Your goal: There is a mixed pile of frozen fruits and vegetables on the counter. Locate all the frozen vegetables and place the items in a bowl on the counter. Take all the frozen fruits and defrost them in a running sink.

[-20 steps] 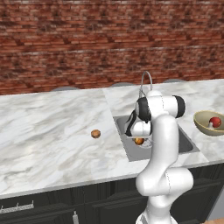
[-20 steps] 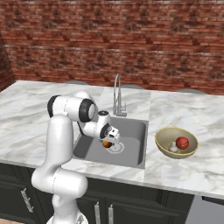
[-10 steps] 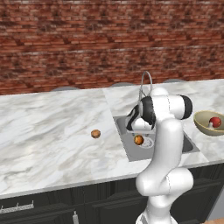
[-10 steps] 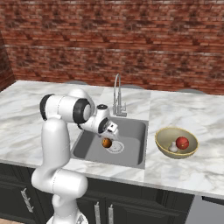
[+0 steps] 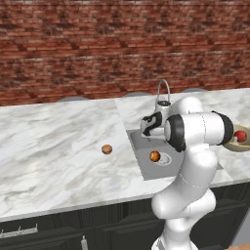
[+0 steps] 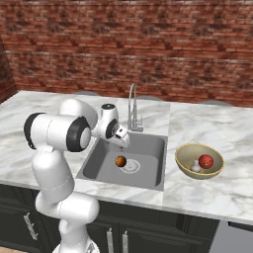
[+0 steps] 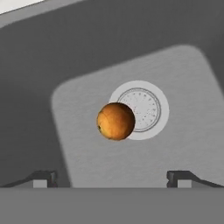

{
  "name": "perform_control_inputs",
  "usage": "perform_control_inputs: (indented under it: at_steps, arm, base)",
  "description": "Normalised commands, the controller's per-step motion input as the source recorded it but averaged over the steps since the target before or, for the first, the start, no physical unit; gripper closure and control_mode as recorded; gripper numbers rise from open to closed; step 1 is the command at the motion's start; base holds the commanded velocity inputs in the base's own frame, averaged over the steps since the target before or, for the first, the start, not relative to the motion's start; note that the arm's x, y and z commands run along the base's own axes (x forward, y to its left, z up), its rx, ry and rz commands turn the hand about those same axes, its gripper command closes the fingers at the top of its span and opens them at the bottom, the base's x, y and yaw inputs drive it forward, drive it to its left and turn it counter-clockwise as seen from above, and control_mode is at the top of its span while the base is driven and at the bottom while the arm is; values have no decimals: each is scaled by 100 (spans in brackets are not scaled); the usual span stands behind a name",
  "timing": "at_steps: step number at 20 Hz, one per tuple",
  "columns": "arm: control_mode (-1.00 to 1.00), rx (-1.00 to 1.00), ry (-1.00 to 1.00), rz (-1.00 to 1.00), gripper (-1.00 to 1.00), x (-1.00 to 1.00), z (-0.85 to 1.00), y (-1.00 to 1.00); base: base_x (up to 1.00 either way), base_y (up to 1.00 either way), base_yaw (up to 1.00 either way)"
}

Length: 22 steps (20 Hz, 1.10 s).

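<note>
At the centre of the hand view the larger orange ball (image 7: 115, 121) lies in the sink (image 7: 183, 83), overlapping the drain (image 7: 142, 109). The gripper (image 7: 112, 177) hangs above, jaws spread wide, empty. At right in the right base view, the bowl (image 6: 184, 163) holds the red ball (image 6: 206, 161) and mushroom (image 6: 196, 167). The small brownish-orange ball (image 5: 107, 149) sits left of centre on the counter (image 5: 53, 146).

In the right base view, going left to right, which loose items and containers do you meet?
Large orange ball with dark marks in the grey steel sink → round drain → tan-gold bowl → pale mushroom → glossy red ball.
</note>
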Motion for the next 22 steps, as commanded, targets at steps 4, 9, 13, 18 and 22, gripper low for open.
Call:
perform_control_inputs:
  at_steps: [4,9,13,18,22]
  arm:
    - [-100,0,0,-5,-100,-23,100,6]
    - [-100,1,-1,-2,-100,-10,78,17]
    - [-100,9,-3,0,-100,-8,29,21]
    - [-100,3,4,15,-100,-4,11,58]
    - [-100,0,9,25,-100,-5,6,70]
  base:
    - [0,0,0]
    - [0,0,0]
    - [0,0,0]
    - [0,0,0]
    - [0,0,0]
